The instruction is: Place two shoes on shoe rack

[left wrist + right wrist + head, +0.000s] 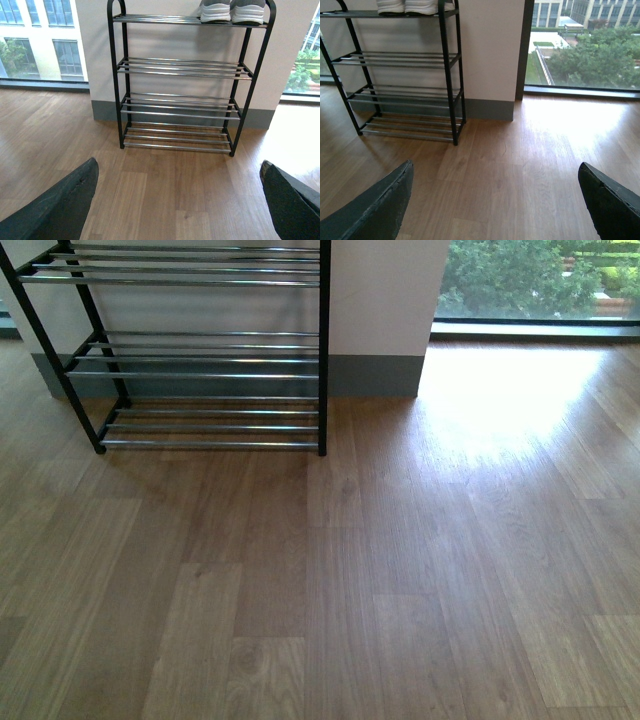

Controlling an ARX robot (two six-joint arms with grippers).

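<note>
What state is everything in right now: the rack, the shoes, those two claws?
Shoe rack: upright, lower three shelves bare.
Sneakers: side by side on the top shelf.
Left gripper: jaws open, empty.
Right gripper: jaws open, empty.

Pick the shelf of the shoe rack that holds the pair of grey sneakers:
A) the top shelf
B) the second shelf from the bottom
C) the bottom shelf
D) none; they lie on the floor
A: in the left wrist view the grey sneakers stand side by side on the top shelf of the shoe rack, while the three lower shelves show only their chrome bars.
</note>
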